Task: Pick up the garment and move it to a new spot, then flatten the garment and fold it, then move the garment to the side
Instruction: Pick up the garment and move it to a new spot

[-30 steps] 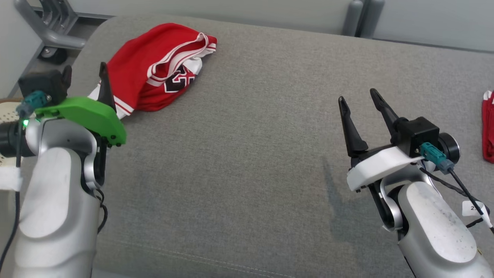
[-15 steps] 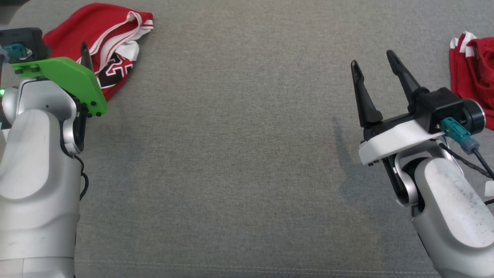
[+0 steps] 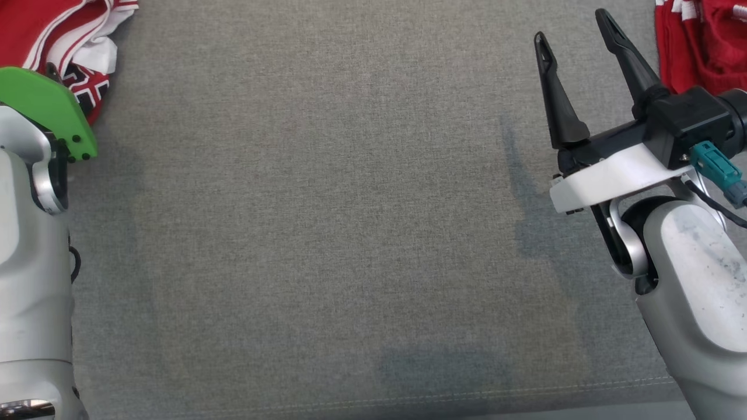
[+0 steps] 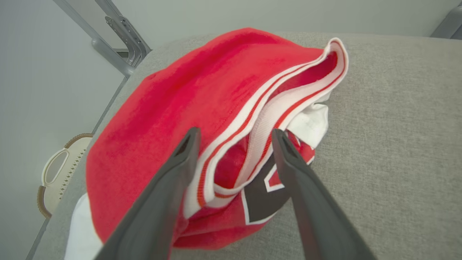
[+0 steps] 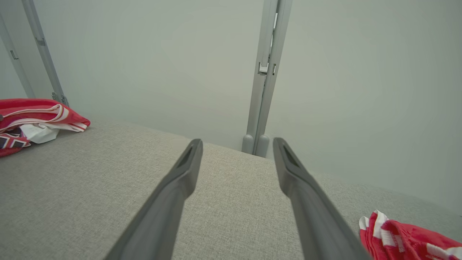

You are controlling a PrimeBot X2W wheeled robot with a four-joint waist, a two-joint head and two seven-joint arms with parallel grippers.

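Observation:
A crumpled red jersey (image 4: 202, 108) with white-striped trim and a black number lies at the far left of the grey fabric surface (image 3: 327, 204). In the head view the jersey (image 3: 58, 29) peeks out at the top left, behind my left arm's green wrist plate (image 3: 41, 111). My left gripper (image 4: 235, 133) is open, its two fingers reaching over the jersey's striped trim, apart from it. My right gripper (image 3: 571, 26) is open above bare fabric at the right, holding nothing; it is also open in the right wrist view (image 5: 237, 141).
A second red and white garment (image 3: 700, 41) lies at the far right, close to my right gripper, and appears again as a garment (image 5: 408, 234) low in the right wrist view. A pale basket (image 4: 57, 173) and a metal frame (image 4: 115, 47) stand beyond the left edge. A wall post (image 5: 265, 90) rises behind.
The head camera has swung: the whole picture shifted, so the jersey now sits in the top left corner and the second garment in the top right. Both grippers stay open.

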